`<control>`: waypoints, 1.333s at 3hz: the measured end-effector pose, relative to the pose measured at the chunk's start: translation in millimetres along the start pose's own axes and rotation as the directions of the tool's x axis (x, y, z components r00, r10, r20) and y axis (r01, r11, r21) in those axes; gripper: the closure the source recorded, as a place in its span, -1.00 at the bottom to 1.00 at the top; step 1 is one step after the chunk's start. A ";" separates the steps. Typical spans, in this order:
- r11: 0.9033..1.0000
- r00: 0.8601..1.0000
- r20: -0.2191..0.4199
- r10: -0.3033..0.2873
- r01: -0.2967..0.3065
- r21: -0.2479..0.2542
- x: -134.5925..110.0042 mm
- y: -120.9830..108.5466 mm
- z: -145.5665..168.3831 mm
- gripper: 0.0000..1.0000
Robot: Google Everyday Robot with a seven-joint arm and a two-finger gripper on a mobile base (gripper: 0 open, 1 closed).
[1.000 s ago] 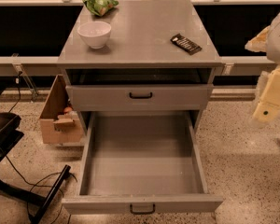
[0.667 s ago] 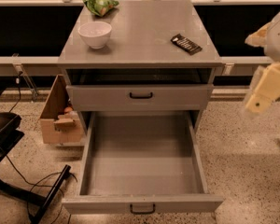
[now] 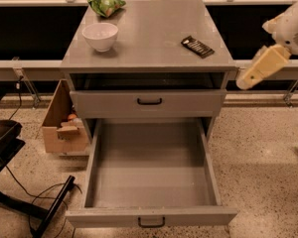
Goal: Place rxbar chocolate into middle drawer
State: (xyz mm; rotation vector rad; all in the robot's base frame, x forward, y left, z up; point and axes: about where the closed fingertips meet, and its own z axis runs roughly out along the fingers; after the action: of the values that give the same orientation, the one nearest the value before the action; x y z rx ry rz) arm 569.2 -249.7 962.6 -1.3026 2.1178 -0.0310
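Note:
The rxbar chocolate (image 3: pixel 197 46), a flat black bar with white lettering, lies on the right side of the grey cabinet top (image 3: pixel 149 38). The middle drawer (image 3: pixel 207 158) is pulled fully out at the bottom front, with nothing inside and a small black handle on its low front panel. My gripper (image 3: pixel 254 72), cream-coloured, hangs in the air at the right edge of the view, beside the cabinet's top right corner. It is to the right of the bar, slightly lower in the picture, and not touching it.
A white bowl (image 3: pixel 100 35) and a green snack bag (image 3: pixel 105 3) sit on the left of the cabinet top. A shut drawer with a taller front panel (image 3: pixel 149 103) is above the open one. A cardboard box (image 3: pixel 63 124) and black chair legs (image 3: pixel 25 197) stand on the floor at left.
My gripper has moved up and to the left, closer to the cabinet's top right corner. The bar, the bowl and the drawers have not moved.

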 end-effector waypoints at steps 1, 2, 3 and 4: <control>0.994 0.986 0.135 0.097 -0.103 0.043 -10.9 -56.6 39.6 -1.00; 0.986 0.961 0.232 0.150 -0.163 0.037 -26.8 -99.1 80.8 -1.00; 0.980 0.933 0.311 0.179 -0.197 0.029 -41.0 -127.0 116.3 -1.00; 0.976 0.909 0.369 0.193 -0.216 0.022 -52.1 -145.6 144.6 -1.00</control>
State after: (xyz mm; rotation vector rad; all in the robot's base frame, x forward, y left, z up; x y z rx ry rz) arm 777.0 -238.2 923.6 -0.9562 1.9017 0.2174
